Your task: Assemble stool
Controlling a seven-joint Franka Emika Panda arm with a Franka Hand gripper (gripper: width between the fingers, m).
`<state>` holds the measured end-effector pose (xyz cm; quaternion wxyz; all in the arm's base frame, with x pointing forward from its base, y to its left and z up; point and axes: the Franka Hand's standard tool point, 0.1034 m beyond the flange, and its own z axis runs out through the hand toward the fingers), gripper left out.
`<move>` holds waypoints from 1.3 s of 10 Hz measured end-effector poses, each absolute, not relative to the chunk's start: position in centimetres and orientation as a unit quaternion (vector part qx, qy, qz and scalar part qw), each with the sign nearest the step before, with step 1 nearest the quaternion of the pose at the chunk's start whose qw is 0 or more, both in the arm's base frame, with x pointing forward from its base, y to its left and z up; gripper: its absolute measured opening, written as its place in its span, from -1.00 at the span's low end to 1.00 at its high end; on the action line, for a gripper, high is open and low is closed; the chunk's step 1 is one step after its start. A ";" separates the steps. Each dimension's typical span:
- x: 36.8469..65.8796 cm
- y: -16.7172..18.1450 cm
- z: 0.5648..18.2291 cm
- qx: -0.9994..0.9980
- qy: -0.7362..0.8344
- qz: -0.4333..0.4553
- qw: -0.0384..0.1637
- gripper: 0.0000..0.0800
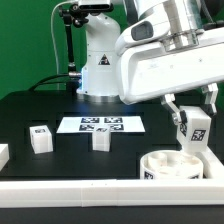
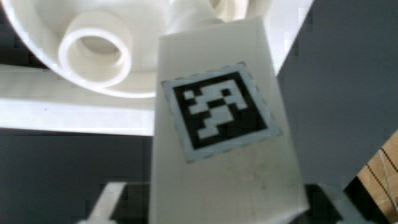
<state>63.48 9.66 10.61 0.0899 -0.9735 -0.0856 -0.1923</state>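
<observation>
In the exterior view my gripper [image 1: 190, 115] is shut on a white stool leg [image 1: 195, 128] with a black-and-white tag. It holds the leg just above the round white seat [image 1: 172, 163], which lies near the front at the exterior view's right. The wrist view looks down the tagged leg [image 2: 214, 110], which fills the gap between the two fingers of the gripper [image 2: 217, 205]. Beyond the leg's far end lies the seat [image 2: 54, 95] with a round socket [image 2: 93, 48]. I cannot tell whether the leg touches the seat.
Two loose tagged legs [image 1: 40, 139] [image 1: 101, 139] stand on the black table towards the exterior view's left. The marker board [image 1: 100, 125] lies behind them. A white piece [image 1: 3, 154] shows at the left edge, and a long white rail [image 1: 70, 190] runs along the front.
</observation>
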 end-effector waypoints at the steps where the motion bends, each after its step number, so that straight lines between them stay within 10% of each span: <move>1: 63.3 9.0 10.4 -0.976 -0.074 -0.180 0.097 -0.18; 13: 63.2 10.4 9.3 -0.976 -0.075 -0.173 0.109 -0.18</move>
